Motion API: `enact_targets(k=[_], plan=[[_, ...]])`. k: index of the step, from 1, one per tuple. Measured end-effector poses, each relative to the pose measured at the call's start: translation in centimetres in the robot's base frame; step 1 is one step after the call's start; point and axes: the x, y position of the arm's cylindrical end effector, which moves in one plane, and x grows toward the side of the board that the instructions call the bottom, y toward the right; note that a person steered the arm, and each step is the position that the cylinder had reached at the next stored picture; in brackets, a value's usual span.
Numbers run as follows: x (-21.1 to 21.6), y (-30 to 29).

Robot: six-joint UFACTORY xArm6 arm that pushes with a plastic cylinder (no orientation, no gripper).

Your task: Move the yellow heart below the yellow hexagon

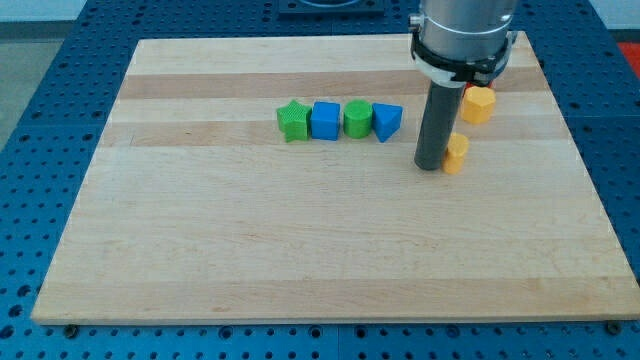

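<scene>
The yellow hexagon lies near the view's top right of the wooden board. The yellow heart lies just below it and a little to the left, partly hidden by my rod. My tip rests on the board, touching the heart's left side. A small red block shows just above the hexagon, mostly hidden behind the arm.
A row of four blocks lies left of my tip: a green star, a blue cube, a green cylinder and a blue triangle. A blue perforated table surrounds the board.
</scene>
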Motion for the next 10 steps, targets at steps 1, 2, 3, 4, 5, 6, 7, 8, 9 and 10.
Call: enact_targets(k=[1,2,3,4,5,6,7,8,9,10], plan=[[-1.0,1.1],[-2.1,2.9],[-3.2,5.2],[-3.5,6.1],[-2.6,5.8],[-0.2,4.9],[0.8,5.9],[0.8,7.9],[0.6,9.4],[0.0,9.5]])
